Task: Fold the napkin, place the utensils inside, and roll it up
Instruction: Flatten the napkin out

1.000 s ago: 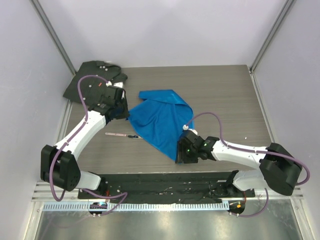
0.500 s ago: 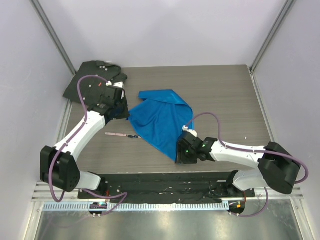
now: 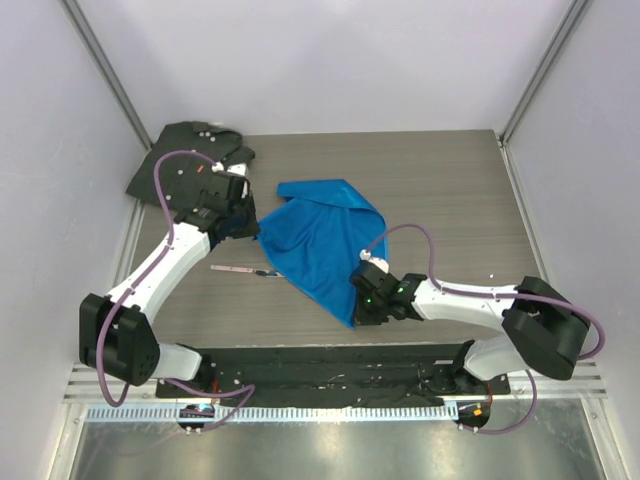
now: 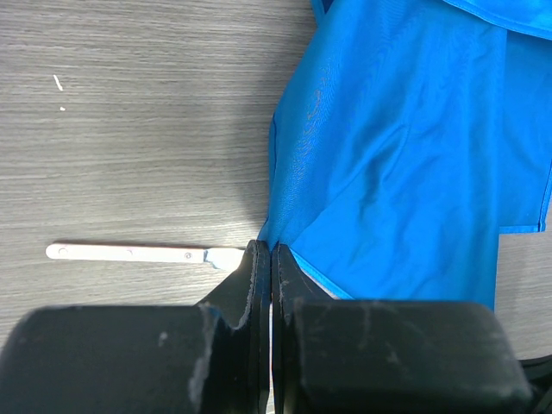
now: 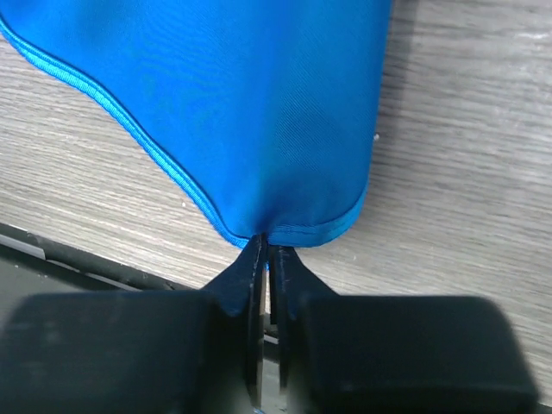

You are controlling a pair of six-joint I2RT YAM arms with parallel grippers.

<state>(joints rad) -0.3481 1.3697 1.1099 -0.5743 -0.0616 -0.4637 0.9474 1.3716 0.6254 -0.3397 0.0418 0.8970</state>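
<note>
The bright blue napkin [image 3: 322, 240] lies crumpled in the middle of the table, spread flat toward its near point. My left gripper [image 3: 254, 236] is shut on the napkin's left corner [image 4: 280, 233], its jaws pressed together over the hem. My right gripper [image 3: 356, 312] is shut on the napkin's near corner [image 5: 285, 226], with the blue hem pinched between the fingertips. The knife [image 3: 238, 269] lies on the wood just left of the napkin. In the left wrist view its pale handle [image 4: 129, 252] points left, while its blade end runs behind my finger and the cloth.
A dark grey-black shirt [image 3: 192, 152] is bunched at the table's back left corner. White walls close in both sides and the back. A black rail [image 3: 320, 362] runs along the near edge by the arm bases.
My right gripper has slid a little left onto the napkin's near corner and shut on it. The left arm, still gripping, has not moved.
</note>
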